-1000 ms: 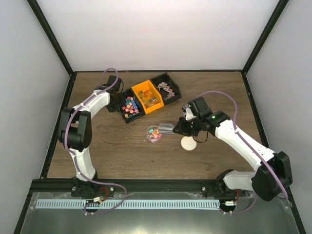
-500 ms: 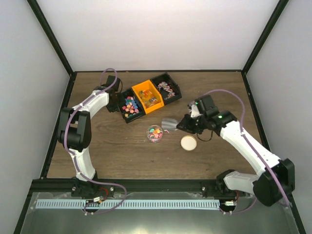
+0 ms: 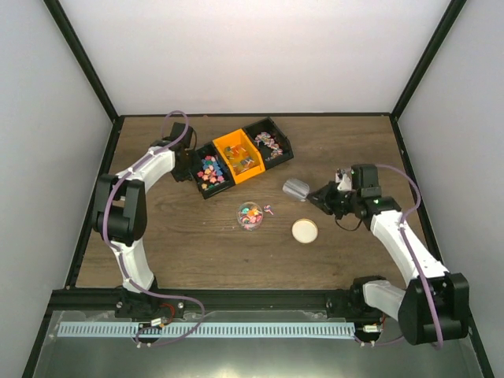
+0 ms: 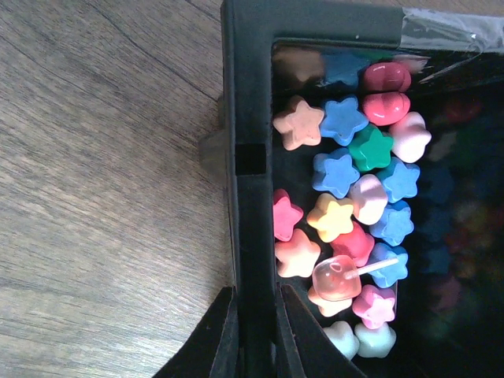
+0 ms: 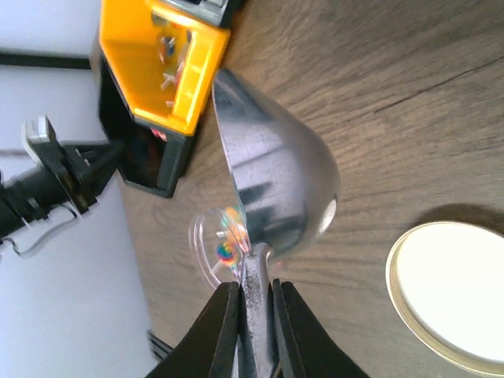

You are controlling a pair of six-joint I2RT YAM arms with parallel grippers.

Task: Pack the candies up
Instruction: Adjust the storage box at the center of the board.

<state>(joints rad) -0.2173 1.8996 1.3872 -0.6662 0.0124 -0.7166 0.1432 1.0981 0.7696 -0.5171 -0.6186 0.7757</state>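
Observation:
The candies fill three bins: star-shaped ones (image 4: 346, 189) in the left black bin (image 3: 209, 172), more in the orange bin (image 3: 239, 153) and in the right black bin (image 3: 268, 142). Some candies lie in the clear jar (image 3: 250, 215), also in the right wrist view (image 5: 224, 248). One pink candy (image 3: 268, 209) lies on the table beside the jar. My left gripper (image 3: 191, 161) is shut on the left black bin's wall (image 4: 252, 197). My right gripper (image 3: 321, 197) is shut on the handle of a metal scoop (image 5: 272, 181), held right of the jar, its bowl (image 3: 295, 189) tilted.
A cream round lid (image 3: 305, 230) lies on the wood table right of the jar, below the scoop, and shows in the right wrist view (image 5: 453, 291). The three bins stand in a row at the back middle. White walls with black posts enclose the table.
My right gripper has drawn the scoop away from the jar, to the right and back. A pink candy now lies on the table beside the jar. The left arm has not moved.

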